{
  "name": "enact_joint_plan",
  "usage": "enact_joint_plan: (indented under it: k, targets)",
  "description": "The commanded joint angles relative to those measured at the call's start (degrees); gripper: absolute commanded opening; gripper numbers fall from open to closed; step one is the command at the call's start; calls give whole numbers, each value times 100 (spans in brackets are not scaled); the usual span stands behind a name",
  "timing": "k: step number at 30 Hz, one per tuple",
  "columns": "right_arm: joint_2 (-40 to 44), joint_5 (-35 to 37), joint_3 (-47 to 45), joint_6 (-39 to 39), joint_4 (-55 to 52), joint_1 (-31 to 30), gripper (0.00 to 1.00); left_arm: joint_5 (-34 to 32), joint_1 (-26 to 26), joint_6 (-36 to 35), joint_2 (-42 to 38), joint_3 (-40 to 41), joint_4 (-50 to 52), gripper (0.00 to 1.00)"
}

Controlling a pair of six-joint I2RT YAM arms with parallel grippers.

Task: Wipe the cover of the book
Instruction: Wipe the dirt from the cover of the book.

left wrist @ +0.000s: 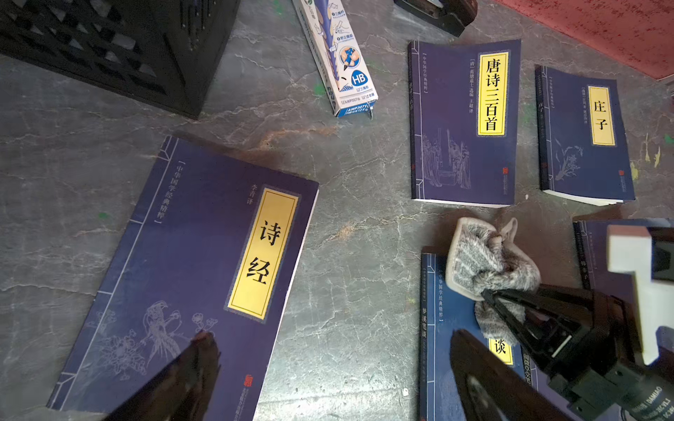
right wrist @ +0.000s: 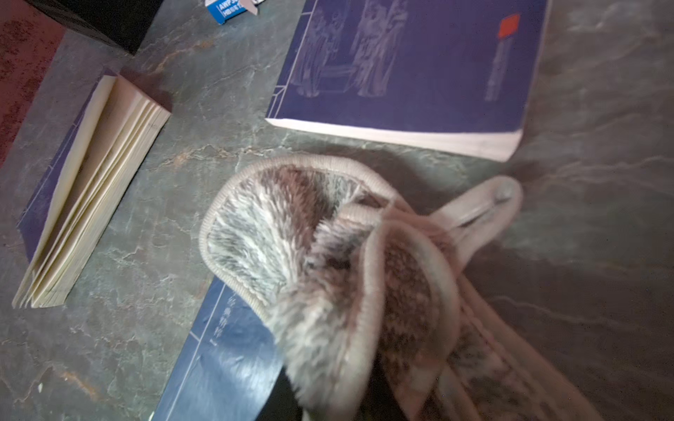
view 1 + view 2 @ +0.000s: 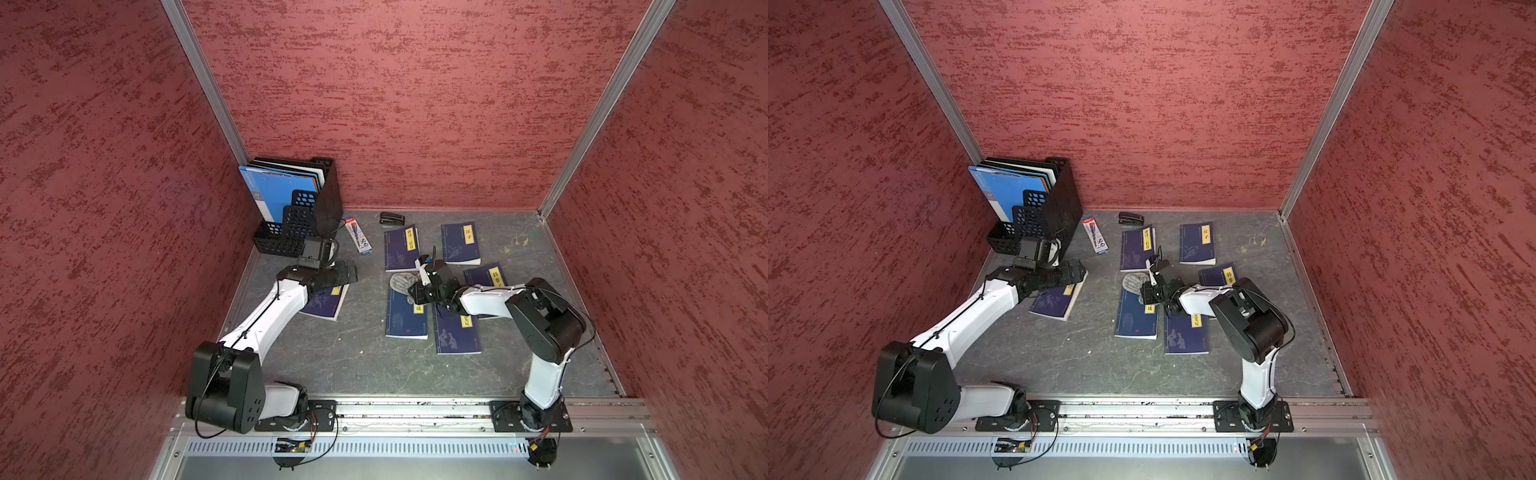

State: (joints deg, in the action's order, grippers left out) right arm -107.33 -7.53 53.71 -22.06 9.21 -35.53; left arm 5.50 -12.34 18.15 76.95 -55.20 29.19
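The grey cloth (image 1: 485,258) is clenched in the right hand (image 1: 487,293) and bunched over the far end of the middle book (image 3: 406,318), partly spilling onto the tabletop (image 3: 353,353). The left hand (image 3: 350,272) is released, spread wide over the left book (image 3: 326,305). The cloth is best pressed flat and drawn nearward along the cover, lightly enough that the book is not dragged.

We see a fluffy grey cloth (image 2: 291,237), a smooth paper book cover (image 2: 226,364) (slightly glossy), a matt stone-patterned table (image 2: 146,218) and rough red walls (image 3: 395,104).
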Motion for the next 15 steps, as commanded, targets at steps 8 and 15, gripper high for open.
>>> enact_joint_plan:
  k: [8,15]
  targets:
    - [865,147,-1573,-547,-1031,-1051,20,62,-58,-91,229,-102,-161,100]
    - [1337,97,-2299,-1324,-875,-1448,20,-19,-120,-58,200,-67,-181,100]
